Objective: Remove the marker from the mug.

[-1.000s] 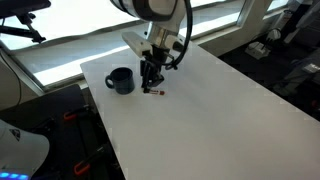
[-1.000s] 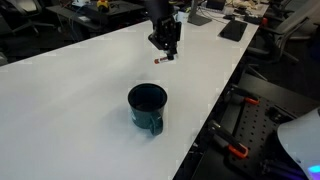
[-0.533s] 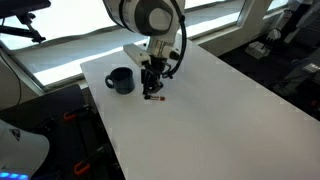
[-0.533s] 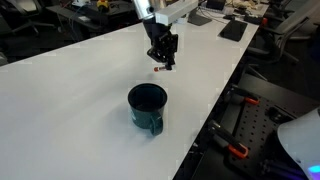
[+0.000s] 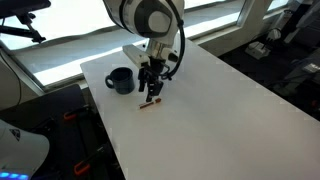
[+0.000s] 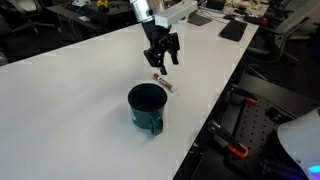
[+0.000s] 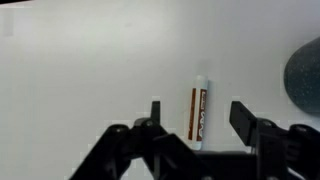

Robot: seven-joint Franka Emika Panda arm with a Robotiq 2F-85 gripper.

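Observation:
The marker point(image 7: 198, 113), a thin brownish-red and white stick, lies flat on the white table. It shows in both exterior views point(image 5: 150, 104) point(image 6: 162, 83), a short way from the mug. The mug point(image 5: 121, 80) is dark navy with a loop handle; it also shows in an exterior view point(image 6: 148, 108) and at the right edge of the wrist view point(image 7: 306, 76). My gripper point(image 7: 197, 108) is open, its fingers either side of the marker and a little above it, not touching. It shows in both exterior views point(image 5: 151, 90) point(image 6: 163, 60).
The white table point(image 5: 220, 110) reaches well beyond the gripper; its edge point(image 6: 215, 110) runs close past the mug. Dark equipment and cables stand beyond the table's edges point(image 6: 250, 120). A window strip runs behind the table point(image 5: 60, 50).
The gripper came down toward the mug side with the marker, opened and let it go. The marker now lies on the table and the gripper has moved down slightly.

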